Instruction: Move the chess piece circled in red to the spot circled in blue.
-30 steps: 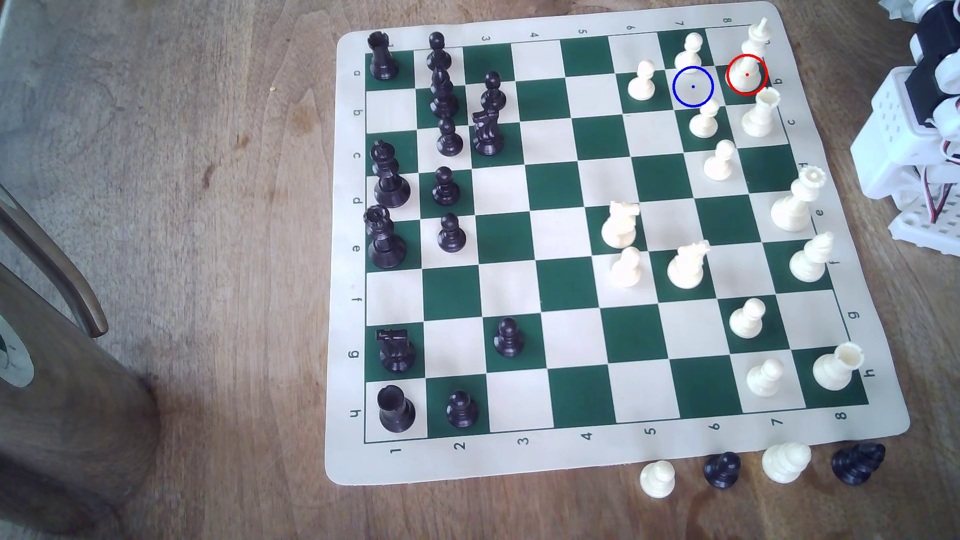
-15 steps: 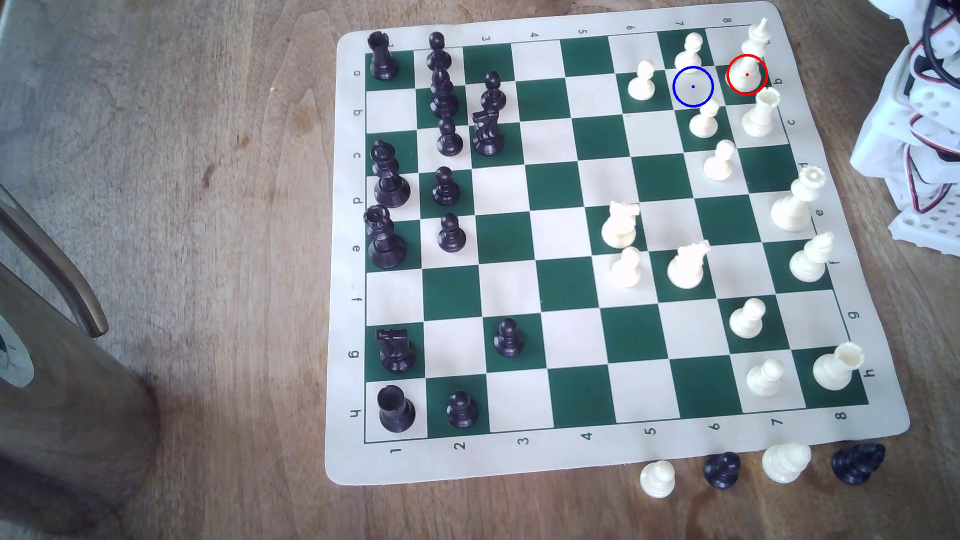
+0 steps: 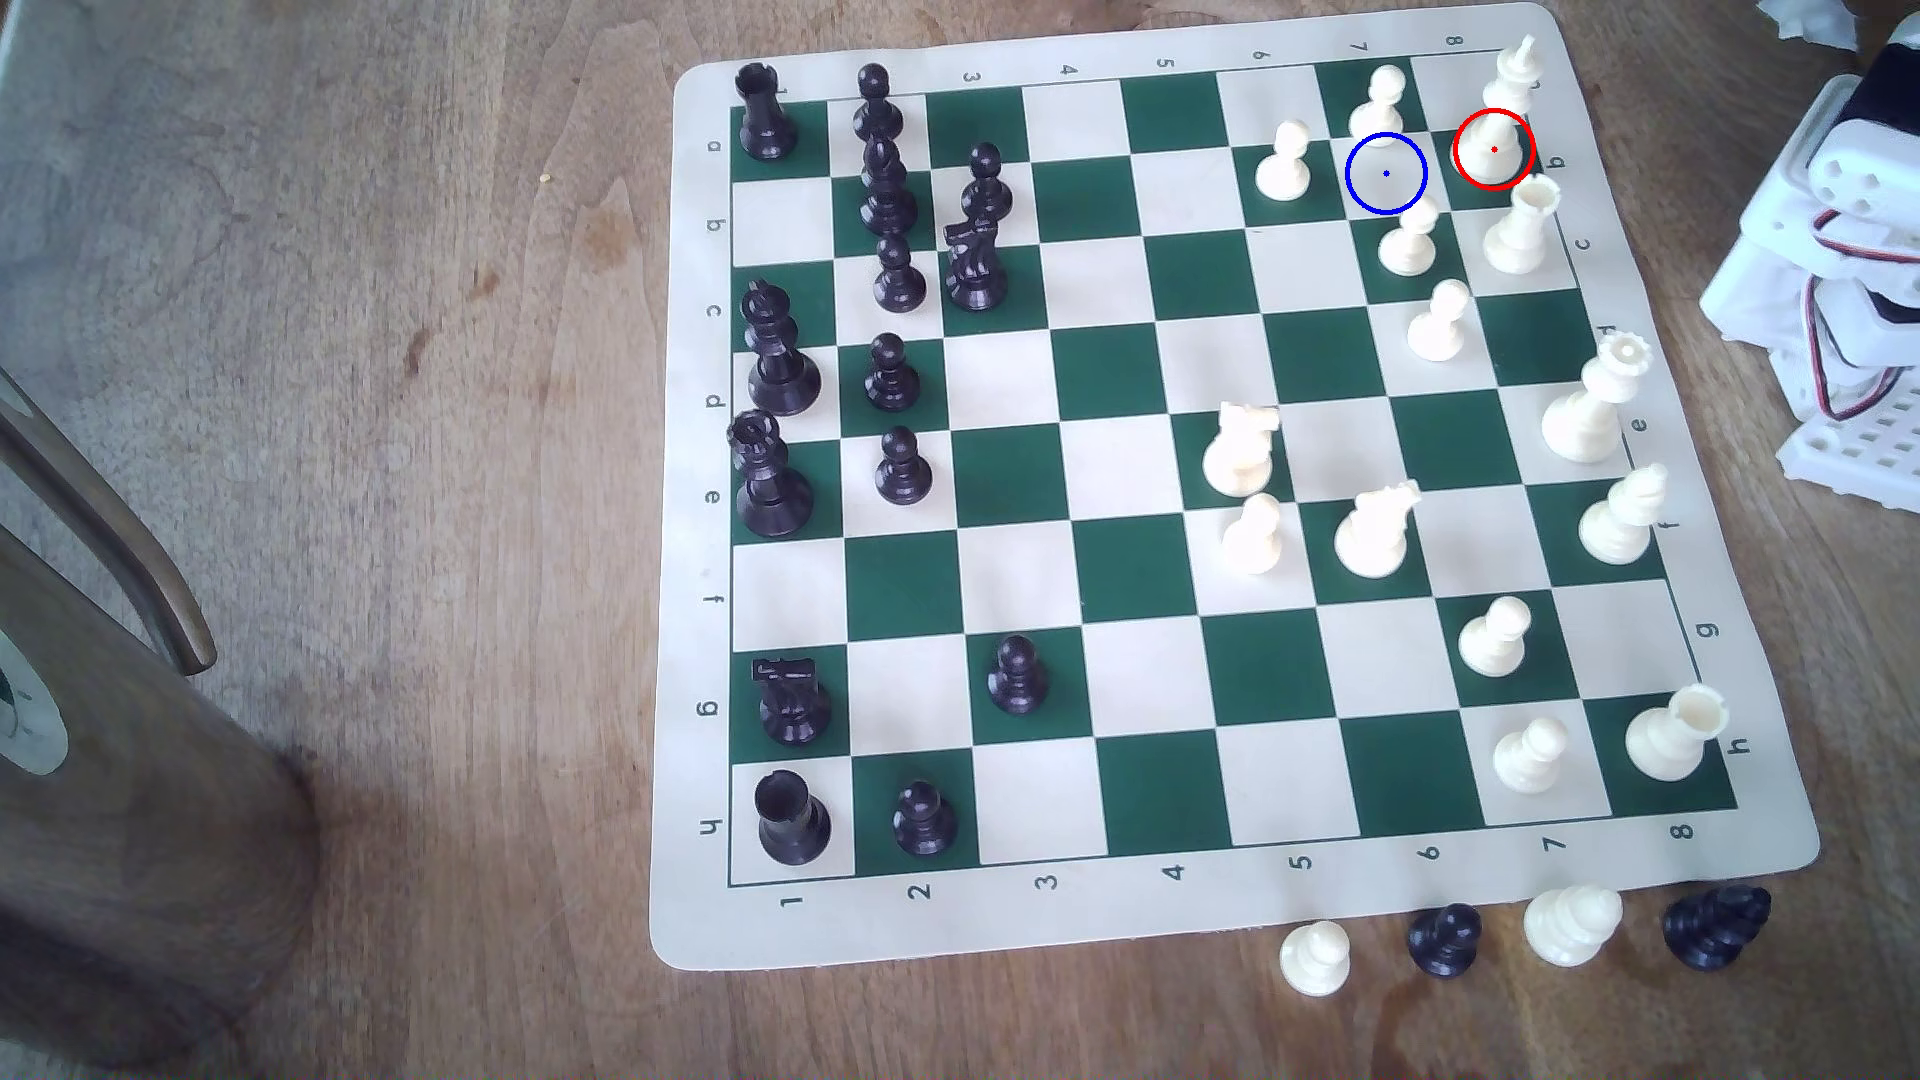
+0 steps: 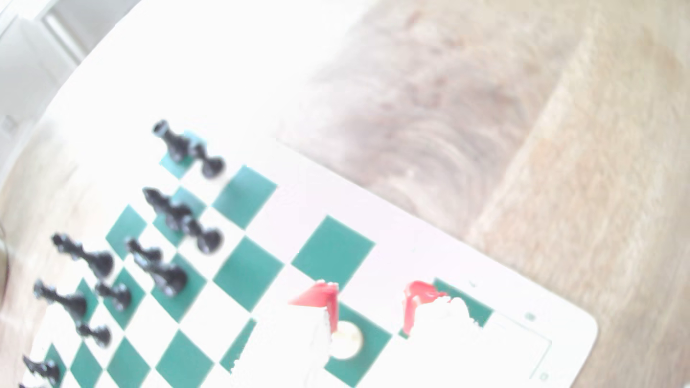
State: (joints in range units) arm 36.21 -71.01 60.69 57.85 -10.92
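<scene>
The picture is blurred and washed out by glare. Two red-tipped white gripper fingers [image 4: 321, 298] stand apart, their gripper [image 4: 369, 298] open above a green-and-white chequered chess mat [image 4: 332, 250] near one of its corners. Between the fingers, on a green square, lies the round cream top of a chess piece [image 4: 347, 340]. Black chess pieces [image 4: 168, 276] stand in rows along the mat's far side. Pale wooden tabletop [image 4: 560, 168] lies beyond the mat's edge.
</scene>
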